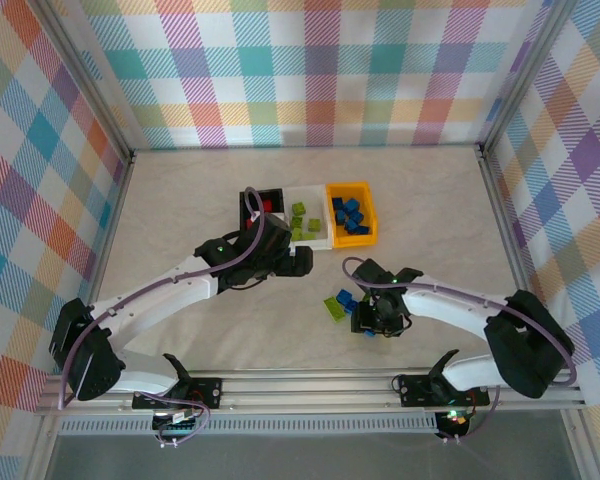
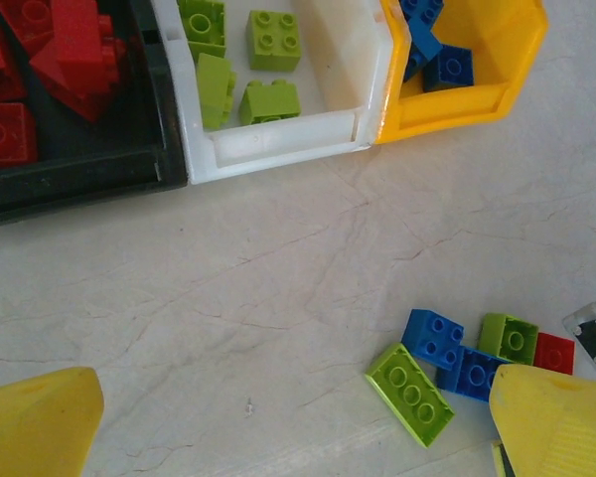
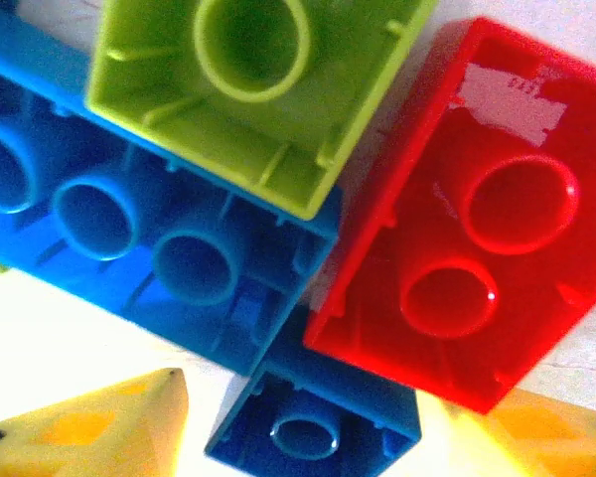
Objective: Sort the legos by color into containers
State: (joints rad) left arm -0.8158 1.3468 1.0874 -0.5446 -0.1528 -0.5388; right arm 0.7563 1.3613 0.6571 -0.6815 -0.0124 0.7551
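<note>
Loose legos [image 1: 342, 303] on counter [image 1: 180, 200], near-right of white bin [image 2: 278, 147]. Right hand [image 1: 372, 324] directly over pile, pads [image 3: 99, 422] flanking small dark blue brick [image 3: 313, 422]; clamped or not, cannot tell. Left hand [image 2: 298, 427] spread wide, just near of white bin, farther from pile.

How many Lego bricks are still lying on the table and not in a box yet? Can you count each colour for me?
Lime green bricks: 2
Blue bricks: 3
Red bricks: 1
Total: 6 loose bricks in view
</note>
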